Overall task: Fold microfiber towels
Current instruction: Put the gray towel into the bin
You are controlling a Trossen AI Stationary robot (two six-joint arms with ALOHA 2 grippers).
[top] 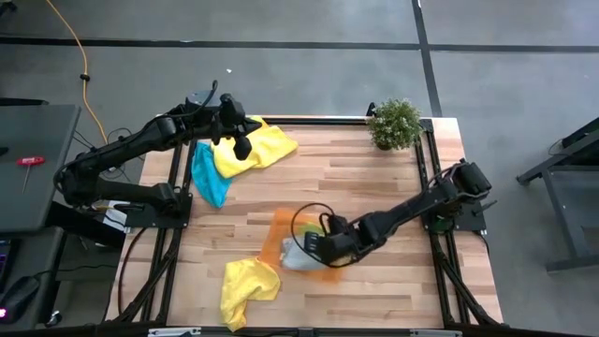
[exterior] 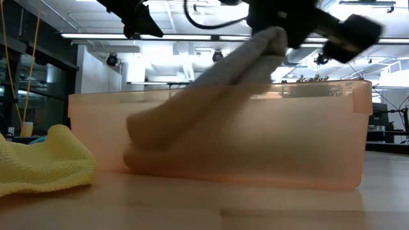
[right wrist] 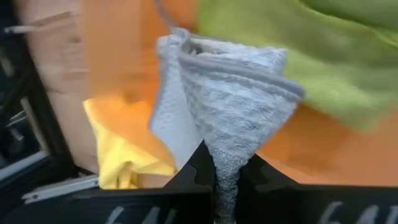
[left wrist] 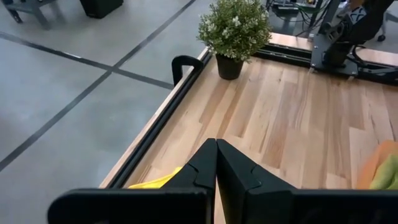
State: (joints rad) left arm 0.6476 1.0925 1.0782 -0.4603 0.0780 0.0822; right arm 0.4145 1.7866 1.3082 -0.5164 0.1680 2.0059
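The right gripper (right wrist: 217,180) is clamped on a bunched fold of the light grey towel (right wrist: 230,106), holding it up over the orange tray (exterior: 217,137). The cloth hangs from the jaws in a long drape that runs down into the tray. The pinch takes only a narrow gather of fabric, so the likely failure is slippage — the soft pile could slide out of the fingers if the arm swings or lifts quickly, and the fold would fall open. A second risk is the trailing end dragging on the tray wall below the gripper and tipping or shoving the light tray across the table.

Just beyond the grey cloth lies the lime green towel (right wrist: 323,56), also in the tray and close enough to be snagged and pulled along. A yellow towel (top: 248,285) sits crumpled on the table beside the tray, near the gripper's path toward the table edge.

The left gripper (left wrist: 216,171) waits with its fingers pressed together, empty, well apart from the work, hovering over another yellow towel (top: 257,150) with the teal-blue towel (top: 208,175) just beside it. The potted plant (top: 395,123) stands far off at a corner.
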